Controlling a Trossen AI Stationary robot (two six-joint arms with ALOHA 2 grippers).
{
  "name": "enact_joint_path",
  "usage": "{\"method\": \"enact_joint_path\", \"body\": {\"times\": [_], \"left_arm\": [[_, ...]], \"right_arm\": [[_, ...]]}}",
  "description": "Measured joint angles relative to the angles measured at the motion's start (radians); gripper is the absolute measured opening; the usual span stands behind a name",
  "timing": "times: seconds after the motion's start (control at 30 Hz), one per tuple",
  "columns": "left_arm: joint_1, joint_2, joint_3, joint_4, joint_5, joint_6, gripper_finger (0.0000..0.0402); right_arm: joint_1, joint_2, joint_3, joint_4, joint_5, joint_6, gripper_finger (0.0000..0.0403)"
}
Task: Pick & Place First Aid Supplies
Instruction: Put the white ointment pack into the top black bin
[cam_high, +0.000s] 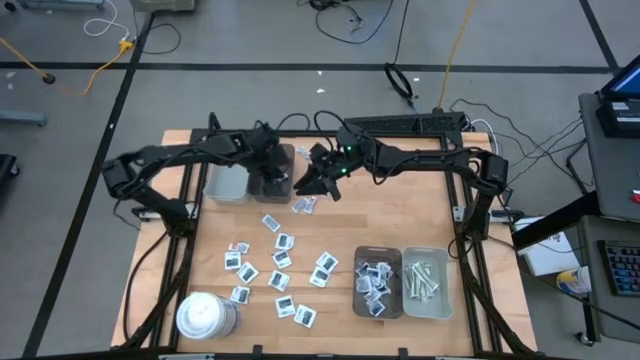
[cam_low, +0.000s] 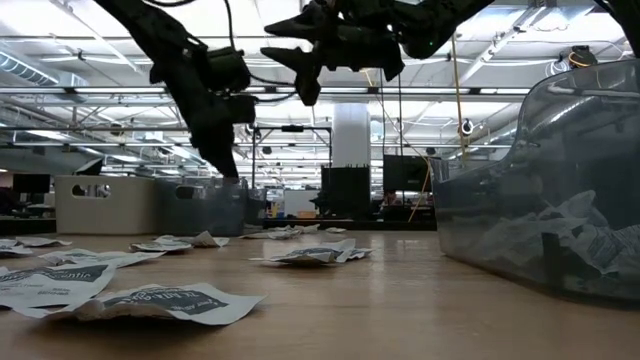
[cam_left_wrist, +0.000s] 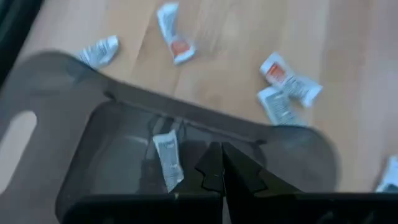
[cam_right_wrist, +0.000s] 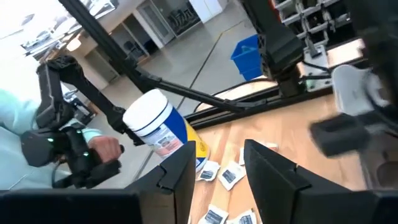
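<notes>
Small white packets (cam_high: 282, 262) lie scattered on the wooden table (cam_high: 400, 210); in the low view the nearest packets (cam_low: 160, 300) lie flat. My left gripper (cam_left_wrist: 221, 163) is shut with nothing between its tips and points down into a dark grey tray (cam_left_wrist: 186, 113) at the far left (cam_high: 288, 156). A pale wrapped strip (cam_left_wrist: 168, 159) lies flat on that tray's floor beside the fingers. My right gripper (cam_right_wrist: 217, 167) hangs open and level above the table, just right of the dark tray (cam_high: 322, 178), with nothing between its fingers.
A light grey tray (cam_high: 226, 182) stands left of the dark one. Two trays with packets (cam_high: 378, 282) and strips (cam_high: 425, 280) stand at the near right. A large white cylinder (cam_high: 205, 315) stands at the near left. A person's hand (cam_right_wrist: 102, 149) shows beyond the table.
</notes>
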Motion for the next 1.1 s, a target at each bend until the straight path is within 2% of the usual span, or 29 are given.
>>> {"method": "enact_joint_path", "body": {"times": [0.13, 0.23, 0.33, 0.5, 0.6, 0.77, 0.93, 1.1], "left_arm": [[0.0, 0.031, 0.0, 0.017, -0.03, -0.011, 0.0005], [0.0, 0.036, 0.0, 0.019, -0.052, -0.065, 0.0026], [0.004, 0.035, 0.0, 0.019, -0.059, -0.128, 0.0063], [0.024, 0.011, 0.002, 0.032, -0.062, -0.242, 0.0147], [0.039, -0.003, 0.001, 0.024, -0.057, -0.322, 0.019], [0.051, -0.021, 0.001, 0.018, -0.028, -0.357, 0.0237], [0.05, -0.024, 0.001, 0.017, -0.005, -0.359, 0.0258], [0.042, -0.024, 0.001, 0.019, 0.024, -0.383, 0.0263]], "right_arm": [[0.0, 0.0, 0.0, -0.012, 0.005, 0.0, 0.0123], [-0.002, 0.0, 0.0, -0.008, 0.009, 0.007, 0.0118], [-0.009, 0.0, 0.0, -0.015, 0.008, 0.06, 0.0117], [-0.022, 0.0, 0.0, -0.05, -0.012, 0.095, 0.012], [-0.032, 0.0, 0.001, -0.111, 0.11, 0.15, 0.0121], [-0.048, -0.011, 0.0, -0.355, 0.372, 0.166, 0.0122], [-0.047, -0.017, 0.009, -0.542, 0.65, 0.079, 0.0122], [-0.068, 0.006, 0.091, -0.719, 0.936, 0.018, 0.0122]]}}
